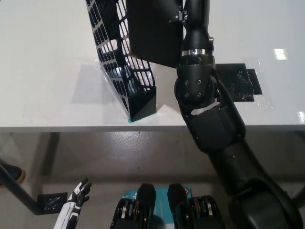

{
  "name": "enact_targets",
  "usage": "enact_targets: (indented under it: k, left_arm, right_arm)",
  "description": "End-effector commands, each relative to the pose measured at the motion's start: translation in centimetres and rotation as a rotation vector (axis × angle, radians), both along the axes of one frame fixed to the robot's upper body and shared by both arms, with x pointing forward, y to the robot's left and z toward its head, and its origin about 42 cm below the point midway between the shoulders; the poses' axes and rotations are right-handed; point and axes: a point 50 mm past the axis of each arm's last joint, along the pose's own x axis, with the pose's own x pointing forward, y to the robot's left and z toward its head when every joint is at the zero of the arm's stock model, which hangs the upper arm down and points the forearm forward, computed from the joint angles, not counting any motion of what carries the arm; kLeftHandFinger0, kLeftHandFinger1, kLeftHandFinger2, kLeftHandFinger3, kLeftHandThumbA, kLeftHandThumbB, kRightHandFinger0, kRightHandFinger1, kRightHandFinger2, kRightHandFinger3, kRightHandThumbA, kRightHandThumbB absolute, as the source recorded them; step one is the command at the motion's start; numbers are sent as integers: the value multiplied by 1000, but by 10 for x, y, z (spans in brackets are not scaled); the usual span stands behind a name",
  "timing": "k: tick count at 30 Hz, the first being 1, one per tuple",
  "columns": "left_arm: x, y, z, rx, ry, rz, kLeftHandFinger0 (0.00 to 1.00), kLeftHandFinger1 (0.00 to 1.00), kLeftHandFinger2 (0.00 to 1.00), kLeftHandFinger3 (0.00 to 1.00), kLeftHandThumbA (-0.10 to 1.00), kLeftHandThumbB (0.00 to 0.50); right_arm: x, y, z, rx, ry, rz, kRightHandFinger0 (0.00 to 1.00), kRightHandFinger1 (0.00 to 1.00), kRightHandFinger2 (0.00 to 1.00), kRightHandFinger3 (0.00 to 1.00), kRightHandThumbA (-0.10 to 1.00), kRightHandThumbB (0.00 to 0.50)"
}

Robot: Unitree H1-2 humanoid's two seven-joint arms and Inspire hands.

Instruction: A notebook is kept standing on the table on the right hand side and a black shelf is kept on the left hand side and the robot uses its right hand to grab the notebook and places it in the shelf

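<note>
The notebook (pixel 153 31) is a flat black rectangle, held above the table (pixel 47 62) against the open side of the black mesh shelf (pixel 119 62). The right hand (pixel 183 12) grasps its edge at 3 o'clock. The left hand (pixel 76 198) hangs below the table at 7 o'clock, fingers spread.

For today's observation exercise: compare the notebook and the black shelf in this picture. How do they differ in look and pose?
The notebook is a solid, flat dark panel; the black shelf is an open mesh of slots. The notebook is held off the table by the right hand, while the shelf stands on the table. The notebook sits just right of the shelf, partly overlapping it. Both are dark. The left hand hangs below the table.
</note>
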Motion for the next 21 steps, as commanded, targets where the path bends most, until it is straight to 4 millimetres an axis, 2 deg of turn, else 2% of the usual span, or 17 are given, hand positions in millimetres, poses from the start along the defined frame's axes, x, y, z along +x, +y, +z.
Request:
enact_targets:
  k: [1, 2, 5, 8, 10, 11, 15, 21]
  left_arm:
    - [-3, 3, 7, 13, -46, -29, 1000, 1000, 1000, 1000, 1000, 151]
    - [-3, 3, 7, 16, -46, -29, 1000, 1000, 1000, 1000, 1000, 134]
    - [-3, 3, 8, 22, -51, -32, 1000, 1000, 1000, 1000, 1000, 131]
    - [-2, 2, 8, 23, -48, -30, 1000, 1000, 1000, 1000, 1000, 146]
    - [-2, 2, 8, 25, -48, -32, 1000, 1000, 1000, 1000, 1000, 136]
    - [-2, 2, 9, 27, -50, -32, 1000, 1000, 1000, 1000, 1000, 126]
    - [-2, 2, 9, 31, -51, -39, 1000, 1000, 1000, 1000, 1000, 126]
    - [0, 4, 11, 41, -52, -44, 1000, 1000, 1000, 1000, 1000, 126]
  right_arm:
    - [-2, 14, 52, 76, -184, 15, 0, 154, 634, 784, -100, 87]
    - [-1, 14, 52, 85, -179, 23, 0, 161, 643, 782, -100, 78]
    - [0, 18, 57, 111, -179, 34, 0, 119, 618, 706, -100, 73]
    - [1, 20, 60, 122, -179, 31, 0, 98, 616, 704, -100, 62]
    - [0, 23, 63, 125, -184, 23, 0, 81, 612, 703, -100, 72]
    - [0, 25, 63, 120, -187, 16, 0, 77, 623, 721, -100, 62]
    - [4, 31, 65, 130, -178, 12, 0, 83, 638, 744, -100, 62]
    - [2, 37, 78, 164, -194, 33, 0, 47, 584, 702, -100, 65]
